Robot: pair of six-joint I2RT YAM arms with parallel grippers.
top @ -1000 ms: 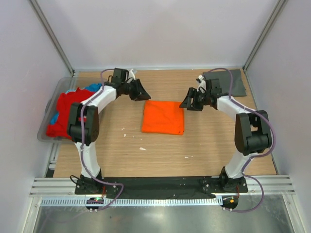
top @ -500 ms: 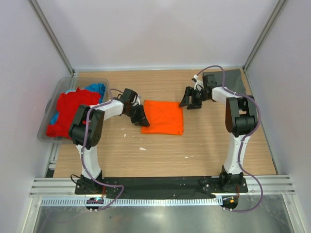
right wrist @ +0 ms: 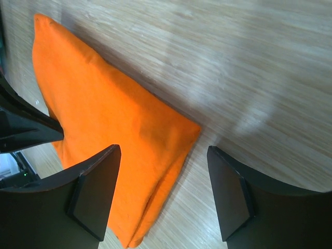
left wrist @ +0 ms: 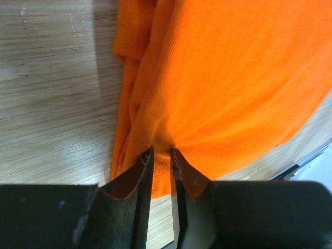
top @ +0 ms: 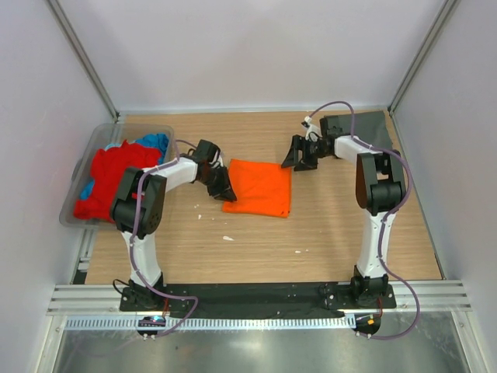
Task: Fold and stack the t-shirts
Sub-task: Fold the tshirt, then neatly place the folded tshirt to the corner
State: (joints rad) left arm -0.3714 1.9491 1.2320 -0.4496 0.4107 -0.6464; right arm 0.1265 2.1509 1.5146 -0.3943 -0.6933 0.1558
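One orange shirt [top: 260, 188] lies folded into a flat rectangle at mid-table [top: 256, 241]. Grey shirt [top: 365, 128] lies flat in the far right corner. Red shirt [top: 109, 183] and blue shirt [top: 151, 141] sit heaped in the clear tub [top: 97, 140] at the left edge.

Step in hand, as I judge it: folding of the orange shirt looks done. The work now is moving it to the stack, probably onto the grey one.

Left gripper [top: 225, 190]: at the shirt's left edge, low on the wood. In its wrist view the jaws stand nearly together, with creases in the cloth running into the fingertips [left wrist: 148, 155]. It appears to have the hem pinched, though the cloth inside the narrow gap is not clearly visible.

Right gripper [top: 299, 155]: jaws wide apart, holding nothing. It hangs just beside the shirt's far right corner. In its wrist view that corner lies below and between the fingers [right wrist: 96, 192], and I cannot tell whether they touch it.

Next move calls for the right jaws to drop and close on that corner. Both edges must then lift evenly, or the layers slide apart.
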